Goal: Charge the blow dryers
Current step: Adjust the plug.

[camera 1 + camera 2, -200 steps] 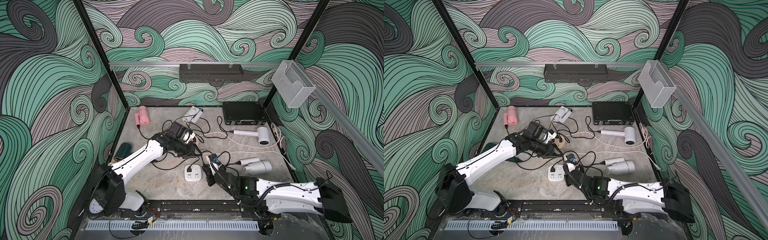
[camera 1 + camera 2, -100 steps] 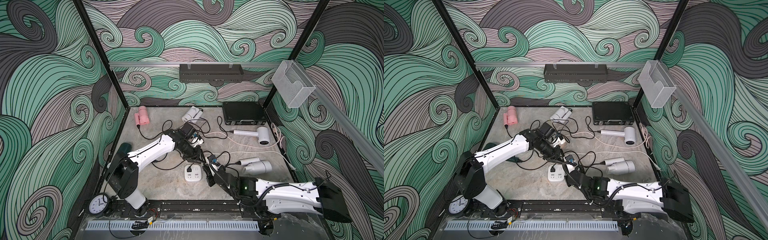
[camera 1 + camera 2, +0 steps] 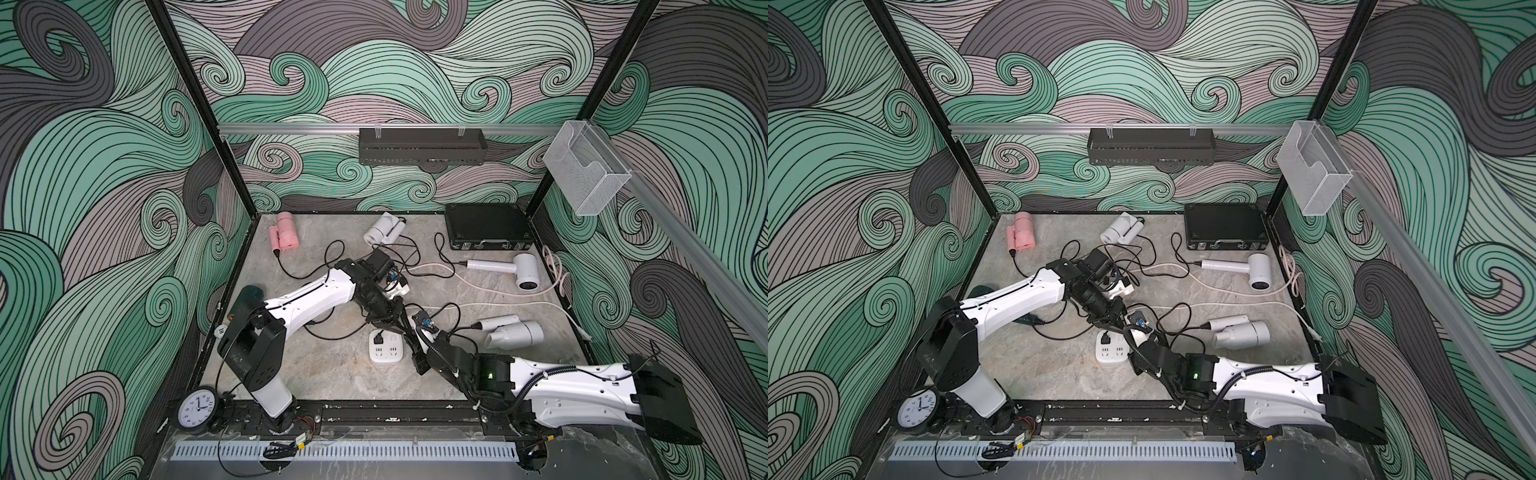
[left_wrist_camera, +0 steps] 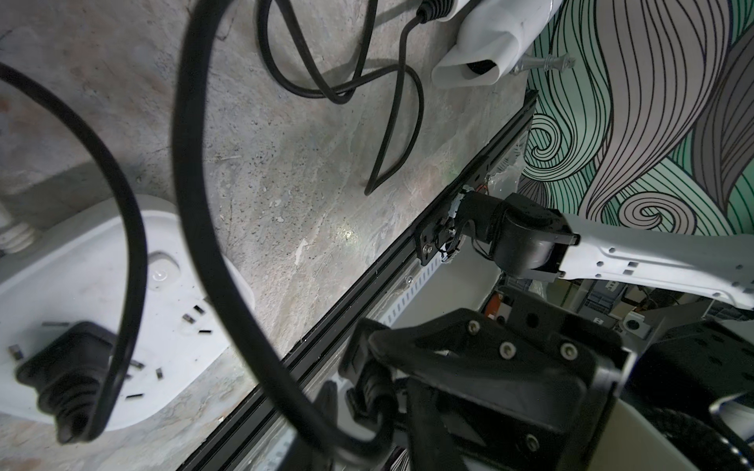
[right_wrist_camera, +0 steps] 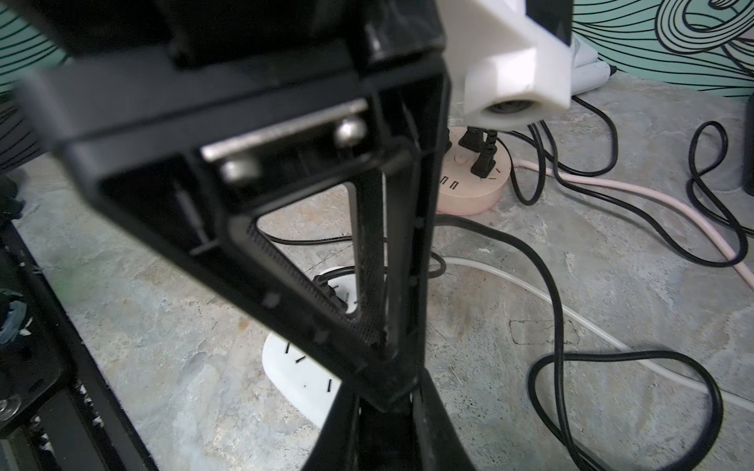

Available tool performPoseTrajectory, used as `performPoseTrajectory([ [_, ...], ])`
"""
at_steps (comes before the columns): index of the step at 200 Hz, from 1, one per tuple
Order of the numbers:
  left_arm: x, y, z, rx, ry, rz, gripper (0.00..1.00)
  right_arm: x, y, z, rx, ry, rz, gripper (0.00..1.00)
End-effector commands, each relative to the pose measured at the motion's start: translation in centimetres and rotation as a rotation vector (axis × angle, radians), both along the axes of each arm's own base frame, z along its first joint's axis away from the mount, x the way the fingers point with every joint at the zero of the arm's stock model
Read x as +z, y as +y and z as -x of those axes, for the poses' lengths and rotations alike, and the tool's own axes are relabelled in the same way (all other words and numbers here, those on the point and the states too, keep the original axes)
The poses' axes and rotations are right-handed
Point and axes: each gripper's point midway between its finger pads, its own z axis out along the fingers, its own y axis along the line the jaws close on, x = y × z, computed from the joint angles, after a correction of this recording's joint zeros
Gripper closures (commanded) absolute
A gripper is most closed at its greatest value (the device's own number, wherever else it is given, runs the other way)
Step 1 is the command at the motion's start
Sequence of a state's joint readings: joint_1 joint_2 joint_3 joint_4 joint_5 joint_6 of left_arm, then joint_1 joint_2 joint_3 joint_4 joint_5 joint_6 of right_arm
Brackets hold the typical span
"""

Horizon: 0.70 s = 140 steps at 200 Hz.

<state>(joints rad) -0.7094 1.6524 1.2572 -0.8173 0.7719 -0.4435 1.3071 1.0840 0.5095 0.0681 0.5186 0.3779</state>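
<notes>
While both arms are reaching over the middle of the tabletop (image 3: 332, 374), the items are lying as follows.

Pink dryer (image 3: 284, 237): lying in the far left corner, handle folded alongside the barrel.

Green dryer (image 3: 249, 296): lying against the left edge, partly hidden behind the left arm.

Folded white dryer (image 3: 384, 228): lying by the far edge, near its middle.

Second white dryer (image 3: 513, 270): lying by the right edge, just in front of the black case (image 3: 486, 226), which is sitting in the far right corner.

Third white dryer (image 3: 513, 332): lying by the right edge, nearer the front.

Block (image 3: 392, 353): sitting between the middle and the near edge, a seated plug (image 4: 61, 379) occupying one socket.

Hub (image 5: 469, 195): showing in the right wrist view beyond the block, two hub plugs (image 5: 483, 161) standing in it.

Right claw (image 3: 409, 331): hanging just beside the block, toward the right edge, pressed together and pinching a free plug (image 4: 365, 379), whose cord (image 4: 196, 204) is looping over the block.

Left claw (image 3: 397, 319): pointing down at the right claw's tips, close against them; whether its jaws are spread or pressed together I cannot tell.

Clock (image 3: 197, 407): leaning beyond the near left corner, beside the left arm's base.

Clear bin (image 3: 582, 174): hanging on the right wall rail.
</notes>
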Motion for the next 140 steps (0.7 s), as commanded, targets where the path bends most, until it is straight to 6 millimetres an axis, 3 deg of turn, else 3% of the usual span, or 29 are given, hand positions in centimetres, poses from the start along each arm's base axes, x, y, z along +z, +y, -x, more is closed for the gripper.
performPoseTrajectory([
  [1,0.8,-0.6,0.0,-0.026,-0.021,0.033,0.75,1.4,0.6,0.4,0.034,0.021,-0.071,1.0],
  [21,1.0,-0.8,-0.2,-0.021,-0.031,0.046,0.81,1.2,0.6,0.9,0.064,0.073,-0.096,1.0],
  [53,1.6,-1.2,-0.2,-0.018,-0.027,0.076,0.99,0.7,0.3,1.2,0.064,0.123,-0.079,1.0],
  [70,1.8,-1.2,-0.2,-0.018,-0.029,0.085,1.0,0.8,0.2,1.2,0.057,0.133,-0.085,1.0],
  [75,1.9,-1.2,-0.2,-0.018,-0.035,0.087,1.0,0.9,0.2,1.2,0.055,0.137,-0.087,0.92],
  [88,1.8,-0.9,-0.1,-0.02,-0.046,0.076,1.0,1.3,-0.2,1.2,0.044,0.164,-0.089,0.6],
  [95,1.8,-0.6,-0.1,-0.024,-0.063,0.063,1.0,1.8,-0.3,1.3,0.052,0.186,-0.103,0.52],
  [111,1.6,0.0,0.1,-0.044,-0.102,0.048,1.0,3.3,-1.0,1.7,0.079,0.238,-0.156,0.47],
  [140,2.1,0.5,-0.4,-0.088,-0.261,0.073,1.0,6.5,-3.3,2.2,0.137,0.323,-0.231,0.47],
])
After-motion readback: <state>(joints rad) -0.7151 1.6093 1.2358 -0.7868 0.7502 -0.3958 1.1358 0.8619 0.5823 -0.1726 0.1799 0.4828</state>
